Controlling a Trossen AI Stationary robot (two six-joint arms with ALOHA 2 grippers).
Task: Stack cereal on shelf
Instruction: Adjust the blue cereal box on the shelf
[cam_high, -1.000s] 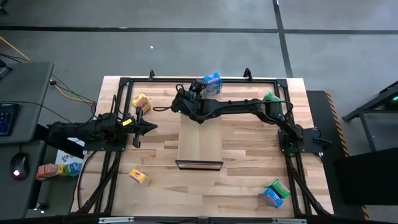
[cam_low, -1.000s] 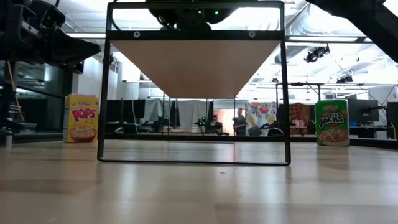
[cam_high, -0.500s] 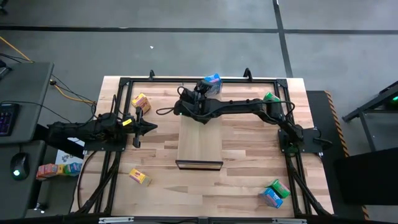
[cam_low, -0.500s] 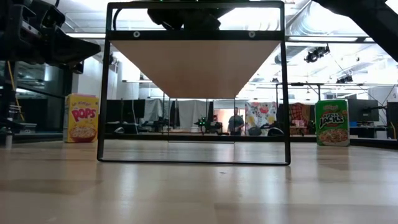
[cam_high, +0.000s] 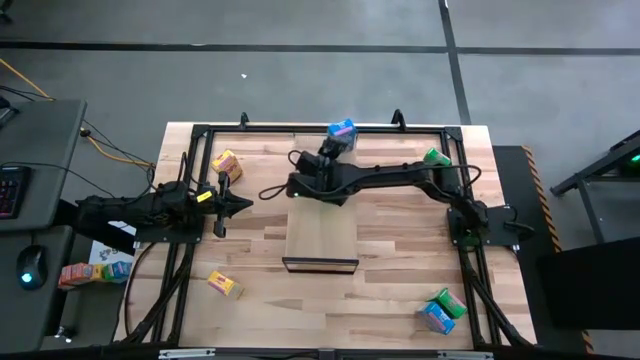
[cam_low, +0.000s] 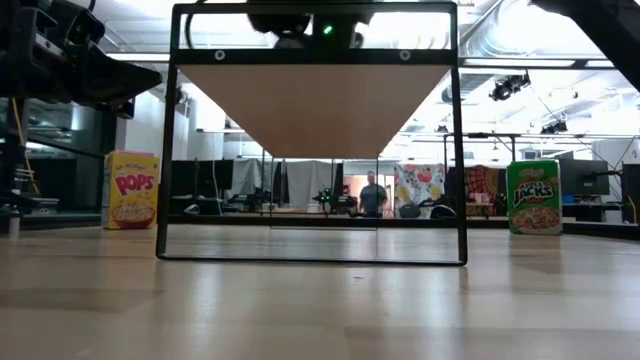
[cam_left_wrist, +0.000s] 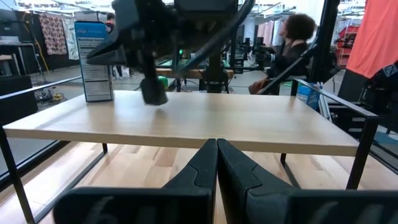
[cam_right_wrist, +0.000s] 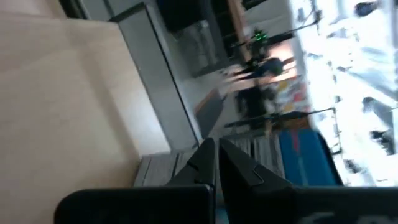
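Where the striped butcher-block counter (cam_high: 400, 290) comes nearest, a green and a blue small cereal box (cam_high: 440, 311) lie touching at the front right corner, and a yellow small cereal box (cam_high: 224, 285) lies alone front left. Past them, the long pale wooden shelf board with a dark front edge (cam_high: 320, 240) sits raised on a thin black frame mid-counter. The left pincer (cam_high: 245, 205), fingers pressed together and empty, hovers just left of the shelf, pointing at it. Farther back, the right pincer (cam_high: 298, 186), also closed with nothing in it, reaches over the shelf's far end. Just behind it a blue small cereal box (cam_high: 341, 135) stands upright at the shelf's far end; the left wrist view shows it on the board, apart from the right pincer. A second yellow box (cam_high: 226, 165) sits back left on the counter, a second green box (cam_high: 435, 157) back right, partly hidden by the right arm. In the room beyond, a person (cam_low: 372, 194) stands far off.
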